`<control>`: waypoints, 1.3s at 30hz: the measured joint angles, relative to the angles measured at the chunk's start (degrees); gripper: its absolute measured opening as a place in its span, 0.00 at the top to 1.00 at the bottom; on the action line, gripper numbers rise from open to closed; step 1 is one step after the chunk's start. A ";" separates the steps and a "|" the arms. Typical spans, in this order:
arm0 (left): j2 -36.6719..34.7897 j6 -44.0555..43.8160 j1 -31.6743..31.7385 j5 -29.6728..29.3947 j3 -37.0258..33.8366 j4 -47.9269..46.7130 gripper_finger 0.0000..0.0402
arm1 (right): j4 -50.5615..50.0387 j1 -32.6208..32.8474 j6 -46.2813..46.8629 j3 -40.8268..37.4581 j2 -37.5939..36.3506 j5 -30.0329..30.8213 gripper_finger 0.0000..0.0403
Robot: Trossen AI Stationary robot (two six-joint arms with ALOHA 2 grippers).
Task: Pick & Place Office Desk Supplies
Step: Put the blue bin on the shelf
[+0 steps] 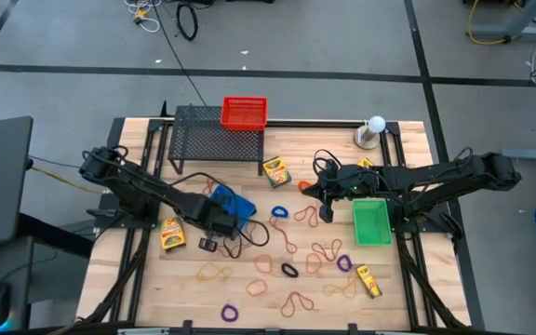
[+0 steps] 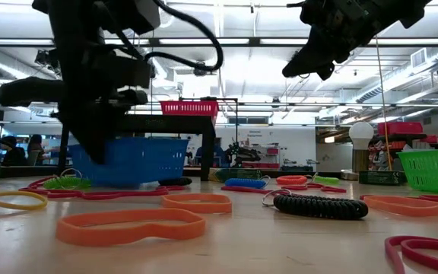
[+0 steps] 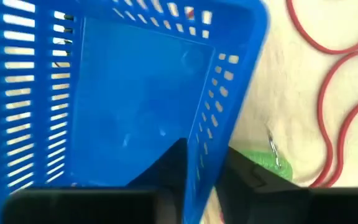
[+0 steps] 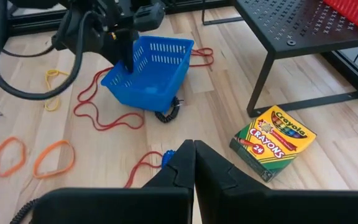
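Bands scattered over table. Left tool clamps blue basket wall, one finger inside, basket tilted. Best: lift slowly, keep level. Right tool closed, empty, above table.

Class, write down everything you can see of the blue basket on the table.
The blue basket is a small rectangular bin that looks like plastic, with slotted walls and a solid floor. Nothing shows inside it. It sits tilted, one side lifted off the wooden table, resting on a black coiled band. The left gripper has its fingers clamped over one wall, one inside and one outside. Red bands lie around it.
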 joint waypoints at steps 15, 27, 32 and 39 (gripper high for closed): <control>-5.35 0.30 1.40 2.17 17.70 -17.12 0.98 | 0.02 -0.01 -0.87 0.00 0.00 0.63 0.98; -12.20 -9.25 6.55 -9.32 38.46 -41.40 0.98 | 0.70 -0.02 -0.87 0.00 0.02 0.59 0.98; -14.90 -5.38 15.20 -10.06 39.83 -42.97 0.98 | 0.90 0.00 -0.87 0.00 0.02 0.49 0.98; -19.47 9.09 28.40 -8.45 36.86 -45.34 0.98 | 0.90 0.00 -0.90 0.00 0.02 0.44 0.98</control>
